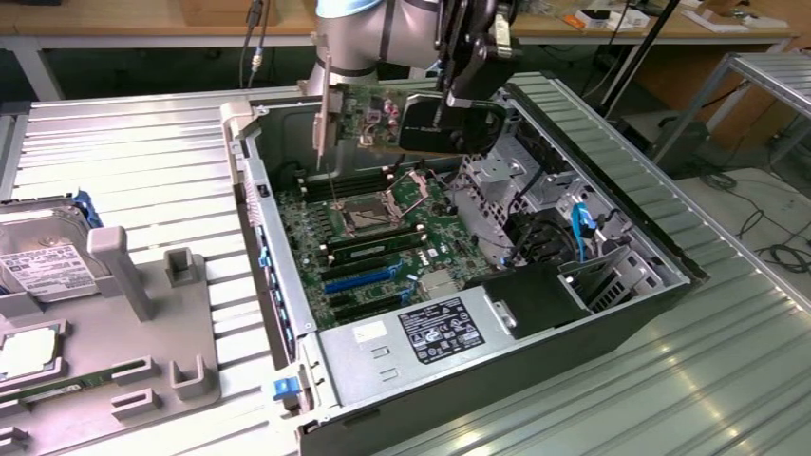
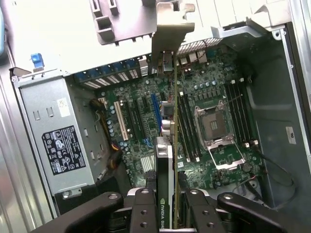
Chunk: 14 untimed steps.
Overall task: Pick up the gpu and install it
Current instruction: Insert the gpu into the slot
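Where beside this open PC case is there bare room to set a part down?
Bare ribbed table bordered by the fixture tray and computer case at the exterior view's left, and past the case at its right. Crowded: inside the case, where the gpu hangs over the motherboard.

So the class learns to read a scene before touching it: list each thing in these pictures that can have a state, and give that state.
gpu: held in the air above the open case, not seated in any slot.
gripper: partly open, with the gpu between its fingers.
computer case: lying on its side, side panel off.
CPU socket: uncovered, no cooler on it.
hard drive: lying in the tray outside the case.
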Each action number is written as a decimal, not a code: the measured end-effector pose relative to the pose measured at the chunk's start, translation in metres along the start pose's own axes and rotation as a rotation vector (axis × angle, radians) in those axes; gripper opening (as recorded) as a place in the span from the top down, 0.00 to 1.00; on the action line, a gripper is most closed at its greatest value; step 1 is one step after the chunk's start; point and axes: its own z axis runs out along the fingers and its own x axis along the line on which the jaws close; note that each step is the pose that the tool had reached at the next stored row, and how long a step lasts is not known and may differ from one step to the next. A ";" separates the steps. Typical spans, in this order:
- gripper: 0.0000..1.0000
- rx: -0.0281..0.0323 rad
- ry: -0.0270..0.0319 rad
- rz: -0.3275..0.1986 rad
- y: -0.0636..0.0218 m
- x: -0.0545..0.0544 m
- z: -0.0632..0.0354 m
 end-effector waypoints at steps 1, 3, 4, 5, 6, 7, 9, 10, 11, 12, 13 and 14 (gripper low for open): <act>0.73 -0.0002 0.0002 -0.012 0.0000 0.000 0.0000; 0.73 -0.0007 0.0006 -0.038 0.0000 0.000 0.0000; 0.73 -0.0010 0.0009 -0.053 0.0000 0.000 0.0000; 0.73 -0.0012 0.0012 -0.067 0.0000 0.000 0.0000; 0.73 -0.0016 0.0015 -0.084 0.0000 0.000 0.0000; 0.73 -0.0018 0.0018 -0.097 0.0000 0.000 0.0000; 0.73 -0.0028 0.0027 -0.149 0.0000 0.000 0.0000; 0.73 -0.0031 0.0030 -0.166 0.0000 0.000 0.0000; 0.73 -0.0033 0.0032 -0.178 0.0000 0.000 0.0000; 0.73 -0.0036 0.0034 -0.194 0.0000 0.000 0.0001; 0.73 -0.0039 0.0037 -0.208 0.0000 0.000 0.0000; 0.73 -0.0042 0.0040 -0.222 0.0000 0.000 0.0000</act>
